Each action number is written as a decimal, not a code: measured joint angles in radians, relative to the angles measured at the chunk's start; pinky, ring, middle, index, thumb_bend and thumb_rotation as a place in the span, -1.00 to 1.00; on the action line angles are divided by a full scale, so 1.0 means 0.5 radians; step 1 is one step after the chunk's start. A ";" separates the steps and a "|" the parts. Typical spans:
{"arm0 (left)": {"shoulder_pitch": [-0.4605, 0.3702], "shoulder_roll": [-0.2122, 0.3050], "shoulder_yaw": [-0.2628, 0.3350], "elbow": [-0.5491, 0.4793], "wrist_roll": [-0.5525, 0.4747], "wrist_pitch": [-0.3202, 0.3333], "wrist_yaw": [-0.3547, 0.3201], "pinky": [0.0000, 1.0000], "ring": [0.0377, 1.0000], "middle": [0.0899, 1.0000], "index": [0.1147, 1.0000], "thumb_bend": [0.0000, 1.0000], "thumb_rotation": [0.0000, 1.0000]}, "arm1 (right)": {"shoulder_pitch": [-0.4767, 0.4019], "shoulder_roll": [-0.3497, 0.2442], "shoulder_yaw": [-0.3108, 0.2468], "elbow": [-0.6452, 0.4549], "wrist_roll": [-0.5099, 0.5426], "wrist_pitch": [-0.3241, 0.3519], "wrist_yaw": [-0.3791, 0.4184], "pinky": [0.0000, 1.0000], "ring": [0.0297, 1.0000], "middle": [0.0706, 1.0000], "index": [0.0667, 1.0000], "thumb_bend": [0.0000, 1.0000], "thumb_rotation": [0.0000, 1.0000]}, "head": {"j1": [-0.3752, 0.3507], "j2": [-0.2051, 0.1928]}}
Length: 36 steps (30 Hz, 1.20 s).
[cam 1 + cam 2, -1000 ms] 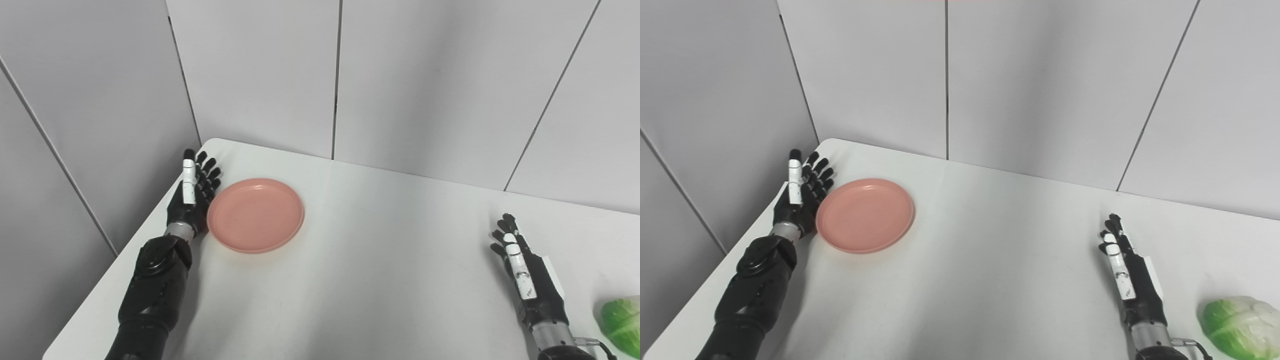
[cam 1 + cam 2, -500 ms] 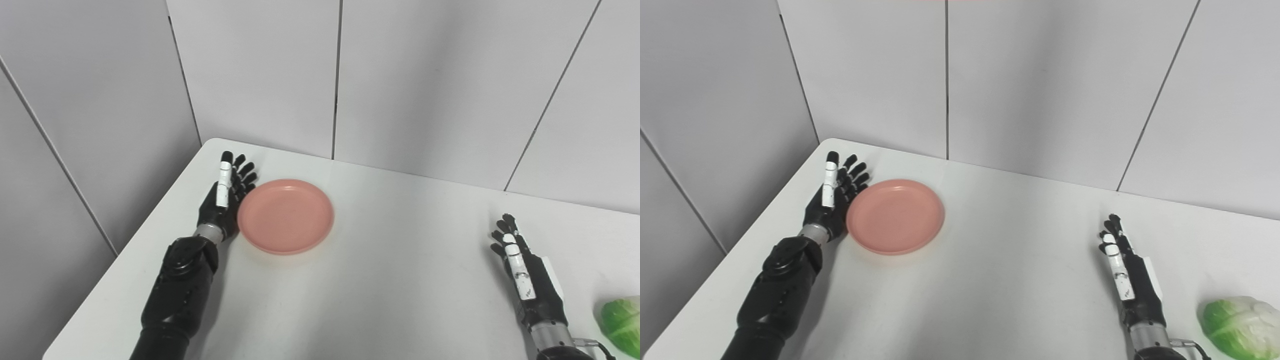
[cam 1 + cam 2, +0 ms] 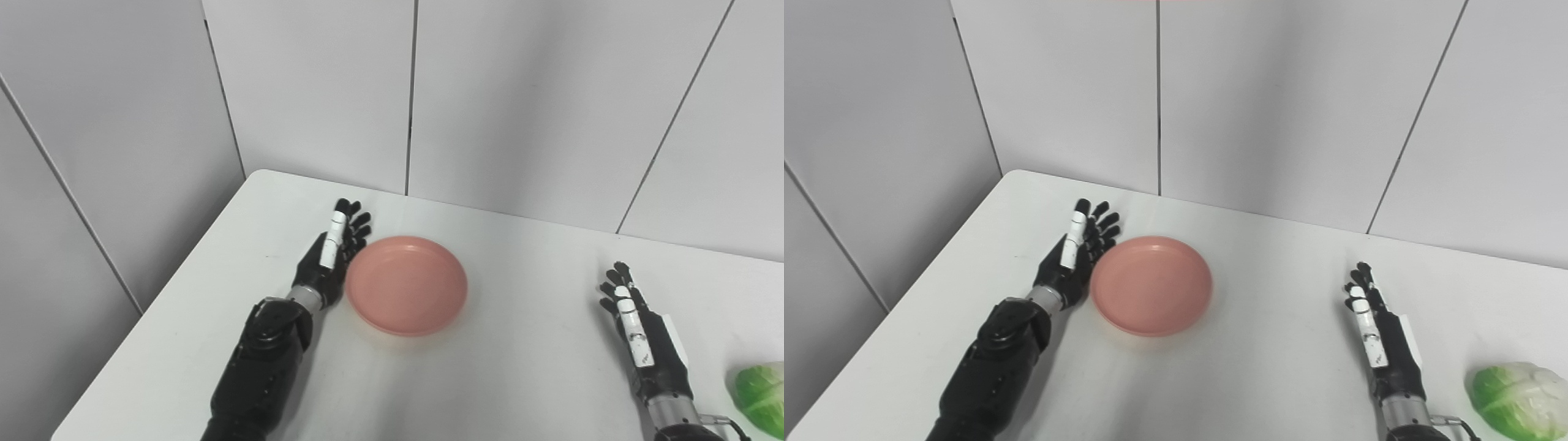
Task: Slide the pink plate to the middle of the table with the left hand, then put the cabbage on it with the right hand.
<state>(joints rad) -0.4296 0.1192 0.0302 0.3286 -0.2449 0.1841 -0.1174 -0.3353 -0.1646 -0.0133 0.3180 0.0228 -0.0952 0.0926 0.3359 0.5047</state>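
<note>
Pushing stage: left hand against plate edge, cabbage untouched

Left hand [image 3: 327, 263] is flat and edge-on to the table [image 3: 514, 380], fingers [image 3: 358, 222] straight and spread, gripping nothing. Its palm side faces the pink plate [image 3: 407, 285] and sits right at the plate's left rim; looks like contact along the lower palm, but I can't confirm that for the fingertips. Black forearm runs back from the hand toward the bottom-left of the view.

Plate lies flat on the white table, directly to the right of the left hand, with nothing on it. It's between the two hands, closer to the left one, and well apart from the right one.

Right hand [image 3: 1381, 340] rests on the table near the right side, fingers extended and slightly spread, thumb side up, holding nothing. Open space on the table separates it from the plate.

Cabbage [image 3: 1513, 399], green and white, lies on the table just to the right of the right hand's wrist, near the bottom-right corner. Close to the hand but not touching it. In the left eye view it's cut off by the frame edge; the right eye view shows most of it.

Grey wall panels stand behind the table beyond both hands.
</note>
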 measured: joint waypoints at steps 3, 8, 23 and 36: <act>0.010 -0.015 -0.029 -0.021 0.023 0.001 0.000 1.00 0.99 0.98 1.00 0.73 1.00 | -0.001 0.002 0.007 0.000 -0.003 0.000 -0.006 0.80 0.82 0.88 0.92 -0.59 1.00 | -0.028 0.000; 0.036 -0.036 -0.091 -0.069 0.071 0.005 -0.003 1.00 1.00 0.99 1.00 0.72 1.00 | -0.001 0.004 0.021 -0.004 -0.048 0.000 -0.052 0.78 0.80 0.86 0.90 -0.58 1.00 | -0.061 0.009; 0.089 -0.137 -0.233 -0.113 0.097 -0.023 -0.076 1.00 0.96 0.98 1.00 0.68 1.00 | -0.005 0.032 0.032 0.005 -0.106 -0.005 -0.130 0.73 0.78 0.83 0.86 -0.47 1.00 | -0.202 0.018; 0.154 -0.207 -0.265 -0.035 0.096 -0.253 -0.120 1.00 1.00 1.00 1.00 0.74 1.00 | -0.010 0.045 0.044 0.013 -0.131 -0.009 -0.147 0.73 0.78 0.82 0.86 -0.46 1.00 | -0.301 0.018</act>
<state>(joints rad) -0.3527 0.0157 -0.1022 0.3111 -0.1967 0.0578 -0.1776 -0.3401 -0.1421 0.0087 0.3244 -0.0426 -0.0997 0.0190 0.1857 0.5139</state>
